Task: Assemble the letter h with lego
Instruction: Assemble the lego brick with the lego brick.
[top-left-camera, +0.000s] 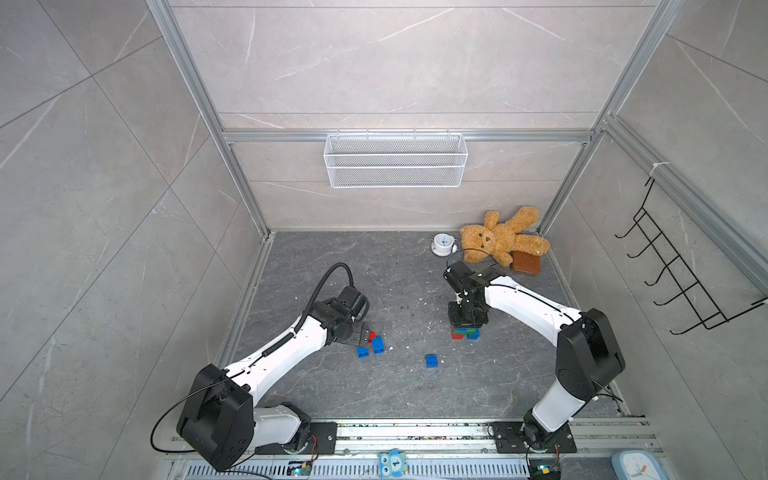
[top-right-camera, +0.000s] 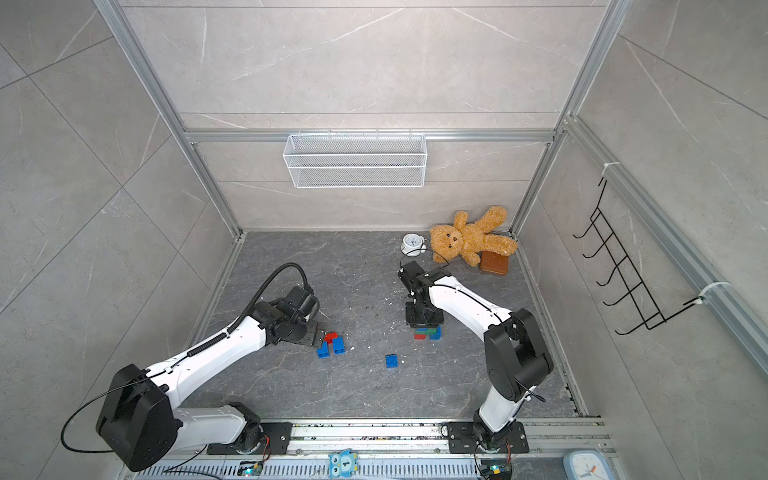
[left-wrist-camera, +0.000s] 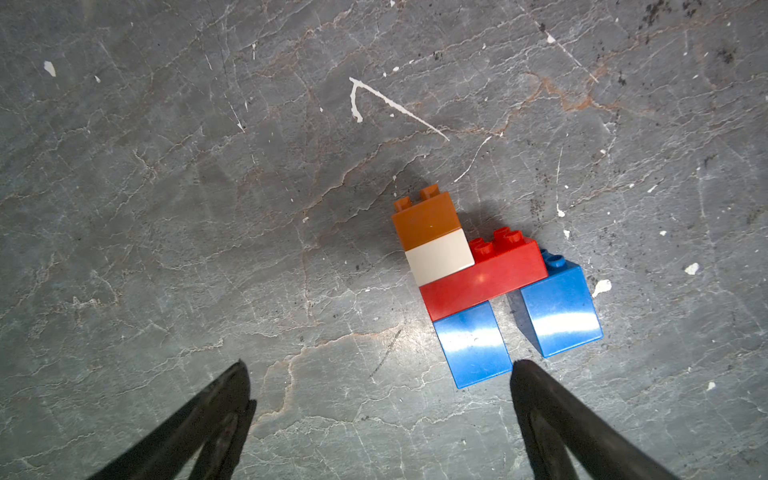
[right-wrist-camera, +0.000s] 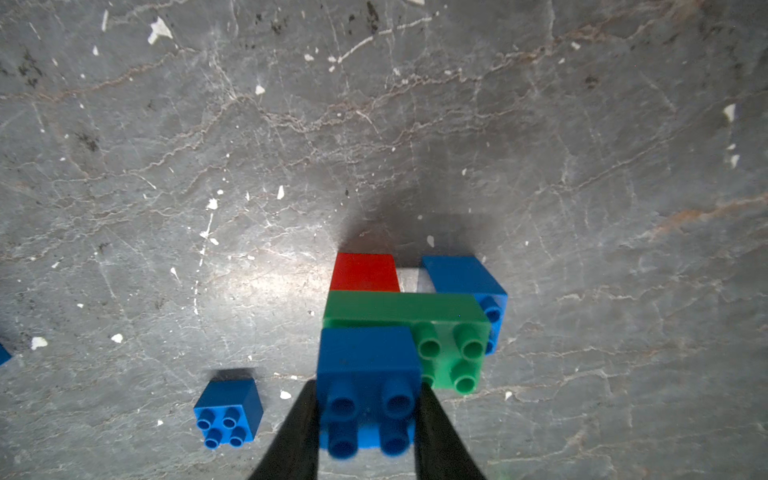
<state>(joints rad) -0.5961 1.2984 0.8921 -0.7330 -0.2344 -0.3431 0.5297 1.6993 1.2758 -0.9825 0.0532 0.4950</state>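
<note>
Toward the right edge of the tabletop (top-left-camera: 374, 395): right hand (right-wrist-camera: 365, 395) closed on top blue brick (right-wrist-camera: 368, 357), which sits on green brick (right-wrist-camera: 399, 309) spanning red brick (right-wrist-camera: 363, 272) and lower blue brick (right-wrist-camera: 461, 274); wrist bent, hand pointing straight down. Near left edge: left hand (left-wrist-camera: 380, 370) wide open, low, tilted; lying brick cluster (left-wrist-camera: 482, 278) just ahead, its blue leg (left-wrist-camera: 473, 345) beside one fingertip (left-wrist-camera: 525, 376); loose blue brick (top-left-camera: 431, 360) between both groups.

Counting now: 5 blue bricks (right-wrist-camera: 227, 411), 2 red bricks (left-wrist-camera: 484, 286), 1 green brick (right-wrist-camera: 399, 307), 1 brown brick (left-wrist-camera: 424, 218), 1 white brick (left-wrist-camera: 438, 257), 10 in all. Then 1 teddy bear (top-left-camera: 498, 239), 1 brown block (top-left-camera: 527, 262) just beside it, 2 clocks (top-left-camera: 442, 242), 1 wire basket (top-left-camera: 395, 160).
</note>
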